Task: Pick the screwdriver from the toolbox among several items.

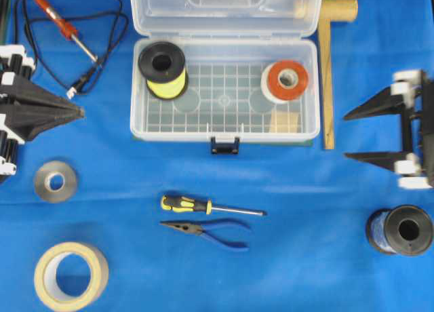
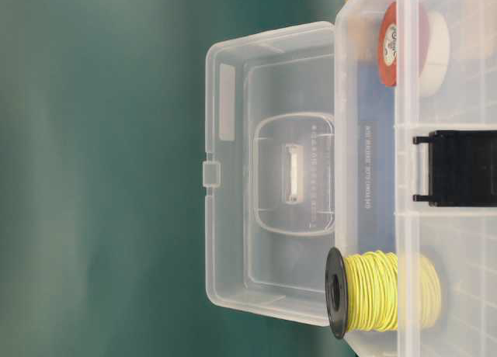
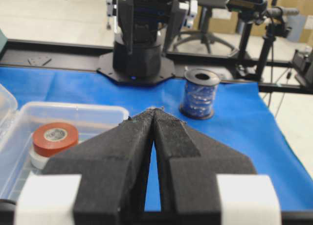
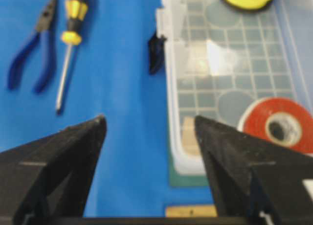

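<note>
The screwdriver (image 1: 203, 205) with a yellow-and-black handle lies on the blue cloth in front of the toolbox, outside it; it also shows in the right wrist view (image 4: 71, 44). The clear toolbox (image 1: 224, 132) stands open, lid back, and shows in the table-level view (image 2: 365, 178), the left wrist view (image 3: 73, 112) and the right wrist view (image 4: 176, 151). My left gripper (image 1: 80, 111) is shut and empty at the left edge (image 3: 154, 110). My right gripper (image 1: 346, 135) is open and empty at the right of the toolbox (image 4: 149, 122).
Blue-handled pliers (image 1: 210, 230) lie just below the screwdriver. In the toolbox are a yellow wire spool (image 1: 163, 69) and red tape (image 1: 286, 80). A soldering iron (image 1: 64, 27), grey tape (image 1: 54, 181), beige tape (image 1: 70, 275), a blue wire spool (image 1: 400, 229) and a wooden mallet (image 1: 328, 68) lie around.
</note>
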